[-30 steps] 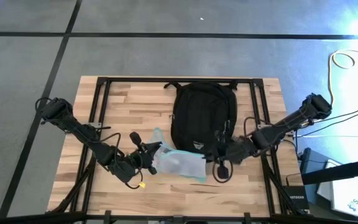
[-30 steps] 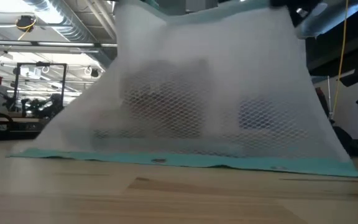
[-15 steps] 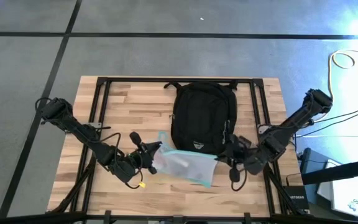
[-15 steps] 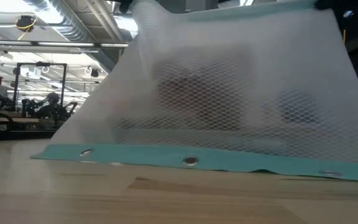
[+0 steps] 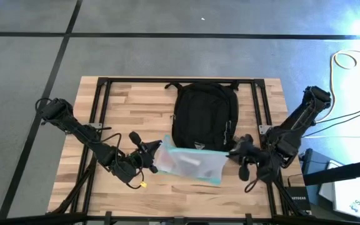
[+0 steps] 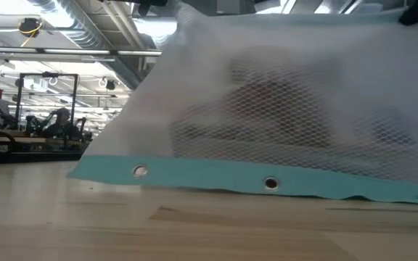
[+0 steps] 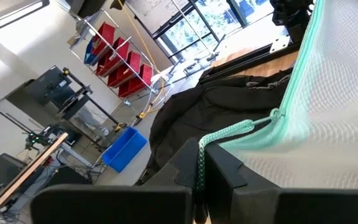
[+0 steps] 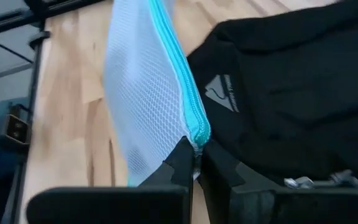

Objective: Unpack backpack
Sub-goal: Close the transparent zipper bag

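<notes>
**A:** Backpack (image 5: 204,116) first: where does it lie?

**B:** Flat on the surface (image 5: 136,103), at the far middle, its long axis running from the far edge toward the near edge, logo end nearest the arms. Its zip looks closed, as far as I can judge from above.

**A:** And the pouch (image 5: 191,166)?

**B:** Just in front of the backpack's near end, stretched crosswise between the two arms. In the low view it hangs with its teal edge (image 6: 252,177) close above the wood; I cannot tell whether that edge touches.

**A:** So which way is the backpack from the jaws?

**B:** Beyond them, on the far side of the pouch. The left gripper (image 5: 157,152) sits at the pouch's left end, off the backpack's near-left corner. The right gripper (image 5: 231,152) sits at the pouch's right end, off the near-right corner. The right one looks nearer the backpack.

**A:** How do the jaws stand?

**B:** Both pairs are fully closed. The left pair pinches the pouch's teal cord (image 7: 225,135), seen between its fingers (image 7: 219,165). The right pair nips the pouch's zip corner (image 8: 199,134).

**A:** What does the next move hinge on?

**B:** My judgement: the pouch must be set down clear of the backpack, so that either arm is free to go for it again.
</notes>
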`<state>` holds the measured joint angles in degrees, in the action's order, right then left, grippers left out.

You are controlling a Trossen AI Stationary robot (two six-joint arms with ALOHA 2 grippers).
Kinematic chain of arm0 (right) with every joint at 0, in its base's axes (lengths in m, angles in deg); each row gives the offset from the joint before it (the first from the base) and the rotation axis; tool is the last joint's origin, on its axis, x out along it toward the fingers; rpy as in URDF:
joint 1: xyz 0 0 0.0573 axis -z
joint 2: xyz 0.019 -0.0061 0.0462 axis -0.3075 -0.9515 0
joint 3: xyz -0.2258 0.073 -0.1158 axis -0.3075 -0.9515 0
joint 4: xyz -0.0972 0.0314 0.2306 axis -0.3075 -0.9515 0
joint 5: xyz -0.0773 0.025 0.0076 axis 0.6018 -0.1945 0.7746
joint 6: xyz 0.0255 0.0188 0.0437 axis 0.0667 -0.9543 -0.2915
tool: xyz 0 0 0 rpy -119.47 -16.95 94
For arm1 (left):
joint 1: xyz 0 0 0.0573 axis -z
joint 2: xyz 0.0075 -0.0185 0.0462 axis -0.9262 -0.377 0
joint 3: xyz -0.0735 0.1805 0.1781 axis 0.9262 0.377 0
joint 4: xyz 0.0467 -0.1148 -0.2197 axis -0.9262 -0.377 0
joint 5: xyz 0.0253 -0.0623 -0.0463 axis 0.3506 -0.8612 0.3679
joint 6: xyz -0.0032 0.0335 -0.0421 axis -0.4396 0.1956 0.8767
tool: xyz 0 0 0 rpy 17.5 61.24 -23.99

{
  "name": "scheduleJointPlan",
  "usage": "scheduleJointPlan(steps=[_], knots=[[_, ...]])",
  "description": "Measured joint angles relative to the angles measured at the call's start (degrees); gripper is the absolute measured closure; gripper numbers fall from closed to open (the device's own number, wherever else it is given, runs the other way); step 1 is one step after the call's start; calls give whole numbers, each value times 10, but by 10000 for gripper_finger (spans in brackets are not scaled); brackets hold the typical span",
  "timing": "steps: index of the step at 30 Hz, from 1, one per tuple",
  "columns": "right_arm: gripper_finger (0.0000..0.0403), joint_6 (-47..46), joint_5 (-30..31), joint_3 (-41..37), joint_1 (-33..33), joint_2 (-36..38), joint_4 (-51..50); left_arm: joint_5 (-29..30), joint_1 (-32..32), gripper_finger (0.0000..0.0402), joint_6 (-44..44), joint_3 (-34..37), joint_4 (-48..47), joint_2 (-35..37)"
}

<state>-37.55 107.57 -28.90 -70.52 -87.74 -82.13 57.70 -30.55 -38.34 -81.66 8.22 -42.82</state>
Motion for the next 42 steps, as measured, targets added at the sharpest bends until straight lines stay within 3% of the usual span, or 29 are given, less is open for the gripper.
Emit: scheduleJointPlan(steps=[6, 12, 16, 24, 30, 42], knots=[[403, -69, 31, 0, -8, 1, -83, 7, 0, 402, -7, 0, 0, 0], [403, -83, 33, 0, -7, 7, -92, 52, 2, 402, -16, 0, -3, 7], [403, -82, 32, 0, -7, 8, -92, 44, 2, 402, 49, 0, -30, 45], [403, -80, 31, 0, -7, 8, -93, 48, 2, 402, 213, 0, -214, 126], [403, -76, 46, 0, -7, 8, -90, 38, 2, 402, 295, 0, -301, 147], [403, 56, 90, 0, -3, 7, 68, 11, 13, 402, 325, 0, -290, 147]])
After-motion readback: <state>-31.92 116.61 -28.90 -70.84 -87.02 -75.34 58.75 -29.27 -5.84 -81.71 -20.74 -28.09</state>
